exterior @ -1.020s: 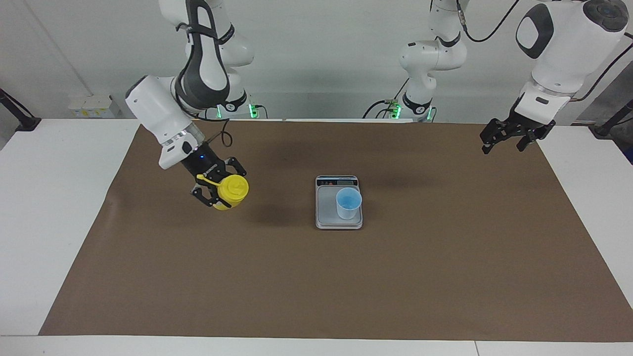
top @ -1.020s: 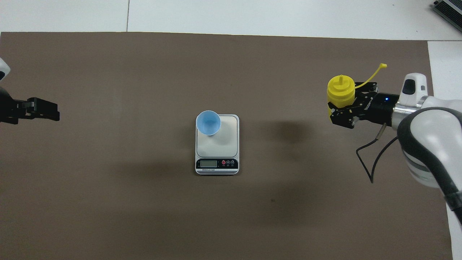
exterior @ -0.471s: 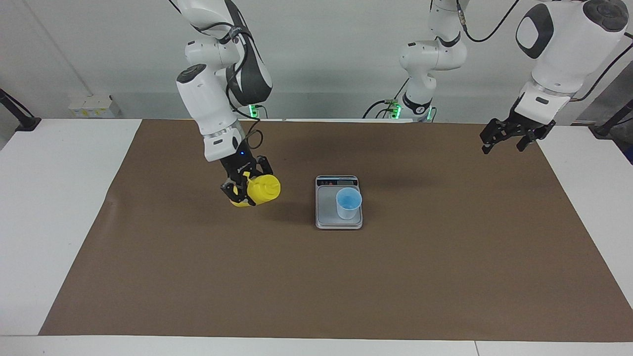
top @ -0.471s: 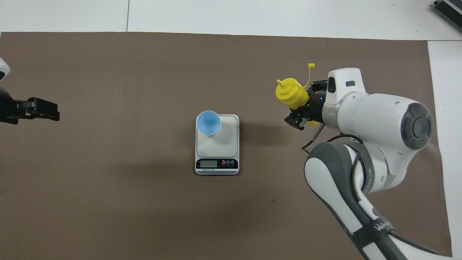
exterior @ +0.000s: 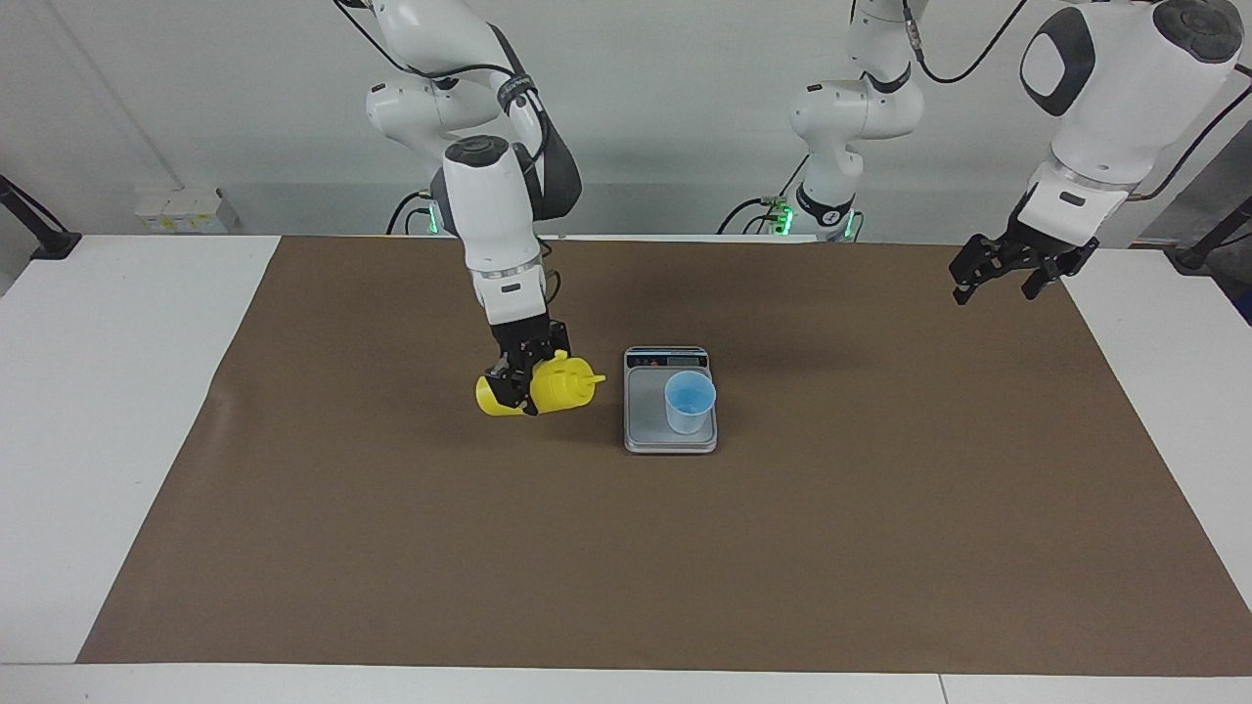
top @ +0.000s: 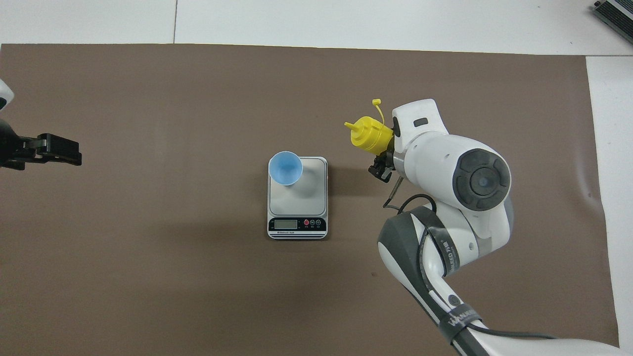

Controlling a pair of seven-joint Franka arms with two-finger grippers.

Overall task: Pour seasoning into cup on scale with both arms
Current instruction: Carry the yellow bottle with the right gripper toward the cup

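Seasoning [exterior: 548,389] [top: 368,134]: clamped in the right claw [exterior: 516,389] [top: 380,167], lifted clear of the brown mat [exterior: 685,567] and tipped onto its side. Ribbed nozzle pointed at the scale [exterior: 646,435] [top: 306,198], tip stopping short of the scale's edge, not over the cup [exterior: 690,401] [top: 285,168]. Gripped around the yellow body, base end sticking out toward the right arm's end of the bench [exterior: 117,391]. Thin tethered tip cap [top: 377,102] hanging loose from the nozzle, seen in the overhead view only. Right arm reaching down steeply from above, wrist nearly vertical over the bottle.

Closest to the robots on the mat: the dark display strip of the scale, with small buttons beside the readout. Farther out, the silver-grey weighing plate. Standing on that plate, the light-blue cup, upright, mouth open upward, set at the plate's farther corner toward the left arm's end. No contact between cup and bottle; a strip of bare plate and mat between them.

Left claw [exterior: 998,288] [top: 64,151]: spread wide, holding nothing, hanging in the air over the mat's edge at the left arm's end, well apart from scale and cup. Left arm waiting.
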